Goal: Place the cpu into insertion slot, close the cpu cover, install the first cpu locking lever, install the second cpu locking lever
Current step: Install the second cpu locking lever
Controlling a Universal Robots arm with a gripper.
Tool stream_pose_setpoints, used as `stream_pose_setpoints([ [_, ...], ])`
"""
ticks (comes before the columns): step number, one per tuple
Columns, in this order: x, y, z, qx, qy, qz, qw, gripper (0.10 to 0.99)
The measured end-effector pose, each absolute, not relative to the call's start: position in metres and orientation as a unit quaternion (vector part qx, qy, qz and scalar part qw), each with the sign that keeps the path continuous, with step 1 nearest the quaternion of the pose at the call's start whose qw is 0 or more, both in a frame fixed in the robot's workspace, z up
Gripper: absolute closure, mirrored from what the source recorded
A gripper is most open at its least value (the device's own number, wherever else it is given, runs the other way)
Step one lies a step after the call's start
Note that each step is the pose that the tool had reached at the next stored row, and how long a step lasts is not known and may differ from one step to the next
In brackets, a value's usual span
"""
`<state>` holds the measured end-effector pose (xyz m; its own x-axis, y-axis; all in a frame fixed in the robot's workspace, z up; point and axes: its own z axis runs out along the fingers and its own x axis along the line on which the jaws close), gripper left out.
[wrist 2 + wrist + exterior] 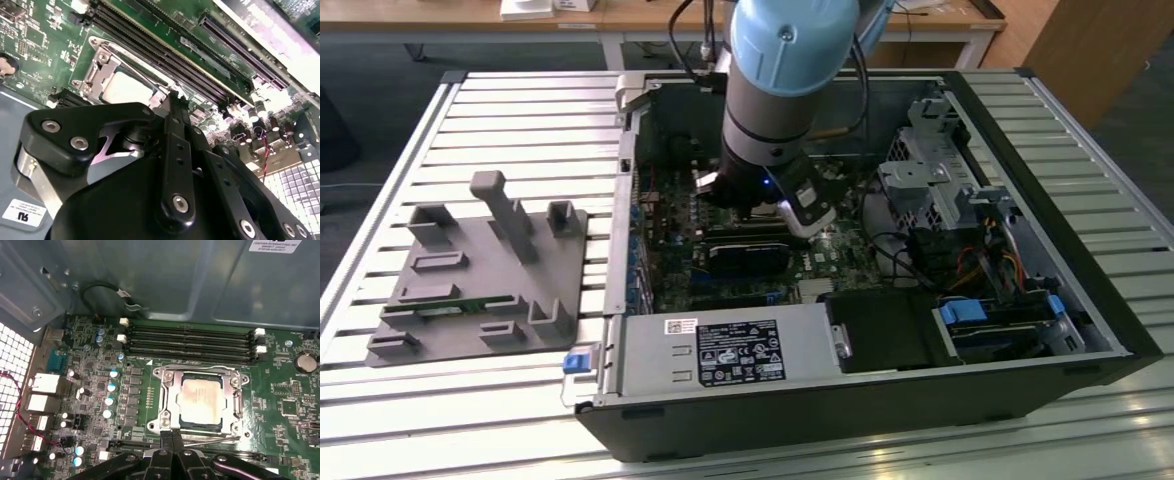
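The cpu (201, 399), a pale square chip, lies flat in the insertion slot (200, 427) on the green board. The silver cpu cover (169, 401) is down around it, its window showing the chip's top. A thin locking lever (212, 441) runs along the socket's side nearest my gripper. My gripper (171, 436) is shut, its black fingertips pressed together just off the cover's corner, at the end of that lever; whether they touch it I cannot tell. In the second wrist view the fingers (176, 131) stand right beside the cpu (127, 87). In the exterior view the arm's wrist (767, 195) hangs over the board.
Long black memory slots (190, 342) run beside the socket, and capacitors (111, 387) stand near it. The open case (1014, 340) has a drive cage (921, 190) and a labelled metal box (720, 350). A grey fixture plate (480, 270) sits on the slatted table.
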<state>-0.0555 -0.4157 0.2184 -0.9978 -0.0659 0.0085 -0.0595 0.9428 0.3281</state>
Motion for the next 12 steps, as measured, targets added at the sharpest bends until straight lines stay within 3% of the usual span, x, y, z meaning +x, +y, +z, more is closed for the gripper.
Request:
stream_pose_setpoints([
  [12, -0.0625, -0.4195, 0.2091, 0.032, -0.983, -0.179, 0.009, 0.980],
])
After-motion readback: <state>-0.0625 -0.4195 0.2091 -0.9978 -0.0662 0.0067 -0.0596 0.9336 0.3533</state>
